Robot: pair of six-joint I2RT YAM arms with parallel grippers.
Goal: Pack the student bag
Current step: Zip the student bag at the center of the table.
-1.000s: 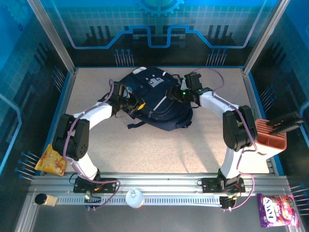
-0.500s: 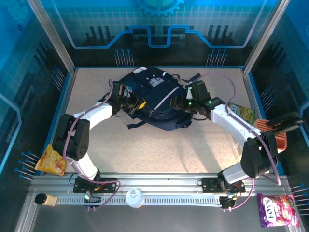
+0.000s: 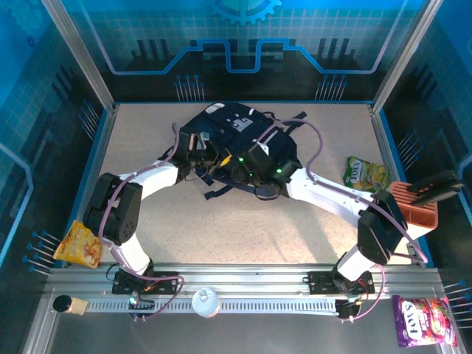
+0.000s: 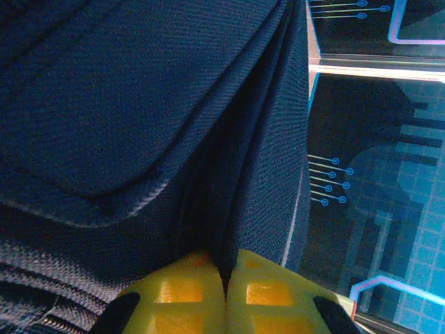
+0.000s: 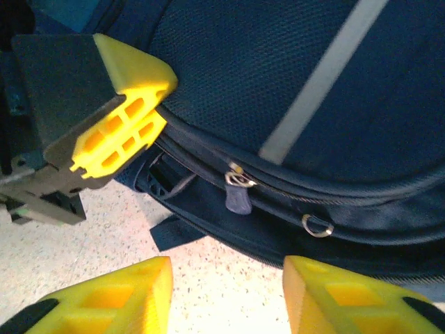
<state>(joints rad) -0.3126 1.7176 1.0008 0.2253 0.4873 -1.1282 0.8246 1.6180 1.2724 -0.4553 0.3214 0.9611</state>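
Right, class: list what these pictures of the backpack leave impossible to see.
Top view: near edge of the student bag, under the right arm.
Left wrist view: left gripper fingers, cut off by bottom edge.
Right wrist view: bag's inside, behind its fabric.
Top view: green packet print, too small.

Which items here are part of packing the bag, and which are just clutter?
In the job: student bag; left hand, shut on its fabric; right hand, open near the zip pull.
Lying about, untouched (maybe cargo for later): green snack pack; orange snack pack; purple sweets pack; terracotta holder; white round object.
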